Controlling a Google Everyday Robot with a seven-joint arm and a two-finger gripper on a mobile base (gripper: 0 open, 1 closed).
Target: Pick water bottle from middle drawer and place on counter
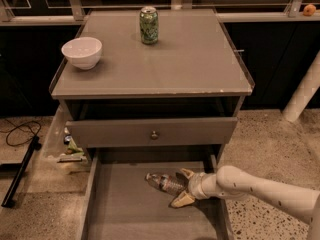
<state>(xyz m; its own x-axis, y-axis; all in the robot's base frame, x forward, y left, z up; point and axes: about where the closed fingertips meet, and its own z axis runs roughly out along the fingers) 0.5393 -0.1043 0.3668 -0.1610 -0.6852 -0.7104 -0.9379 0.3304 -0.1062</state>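
The water bottle (pixel 164 182) lies on its side on the grey floor of the open middle drawer (pixel 125 211), cap end to the left. My gripper (pixel 183 186) reaches in from the right at drawer level. It is open, with one tan finger (pixel 186 173) behind the bottle's right end and the other in front of it. The fingers straddle that end without clamping it. The counter (pixel 190 64) is the grey cabinet top above.
A green soda can (pixel 148 25) and a white bowl (pixel 81 52) stand on the counter. A drawer front with a round knob (pixel 154 134) overhangs the back of the open drawer. A white post (pixel 302 94) stands at the right, and cables (pixel 20 129) lie on the floor at the left.
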